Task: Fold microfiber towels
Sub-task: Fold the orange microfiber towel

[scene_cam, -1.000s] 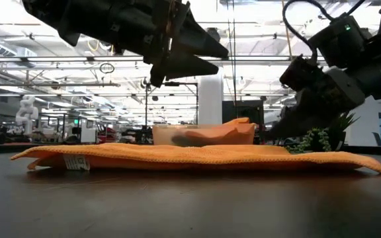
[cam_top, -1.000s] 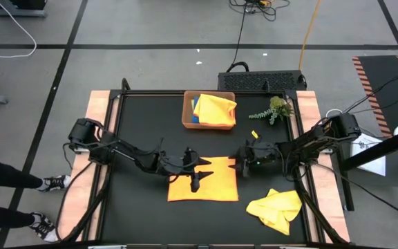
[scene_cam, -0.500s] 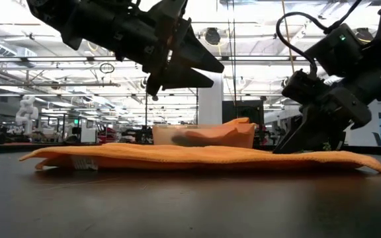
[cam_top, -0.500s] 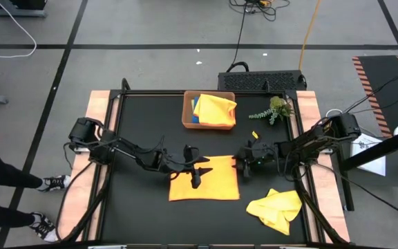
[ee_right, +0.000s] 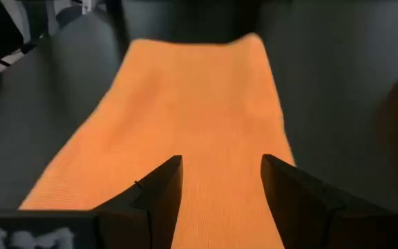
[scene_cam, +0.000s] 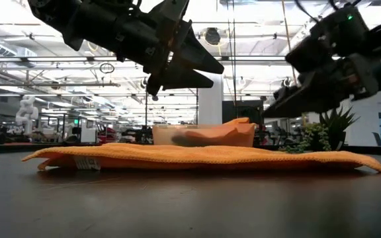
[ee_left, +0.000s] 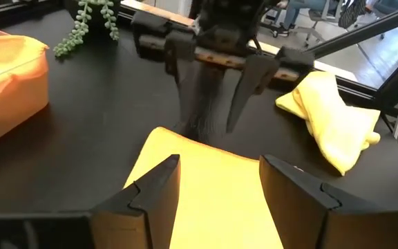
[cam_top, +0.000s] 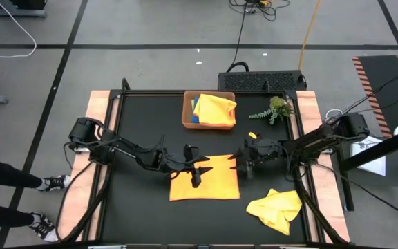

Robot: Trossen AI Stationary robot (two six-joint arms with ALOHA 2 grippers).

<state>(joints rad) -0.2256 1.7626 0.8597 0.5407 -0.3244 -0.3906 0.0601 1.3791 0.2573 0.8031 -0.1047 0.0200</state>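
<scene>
An orange microfiber towel [cam_top: 209, 185] lies flat on the black table, folded into a rectangle; it also shows in the low view [scene_cam: 197, 155]. My left gripper [cam_top: 202, 171] hovers open above the towel's far left part, clear of it [scene_cam: 213, 66], with the cloth beneath its fingers [ee_left: 220, 180]. My right gripper [cam_top: 237, 164] stands open above the towel's far right corner, also clear of it [scene_cam: 270, 111], and looks along the cloth [ee_right: 192, 117]. A crumpled yellow towel [cam_top: 276, 207] lies at the near right.
A brown tray [cam_top: 185, 111] at the table's far middle holds a yellow towel [cam_top: 214, 108] over a blue one [cam_top: 195, 119]. A green plant sprig [cam_top: 273, 109] lies to the tray's right. Wooden rails run along the table's left and right sides.
My right gripper has risen off the orange towel's right edge, where its fingers pointed down at the cloth, and has rolled; it now points nearly level above it. The towel stays flat on the table.
</scene>
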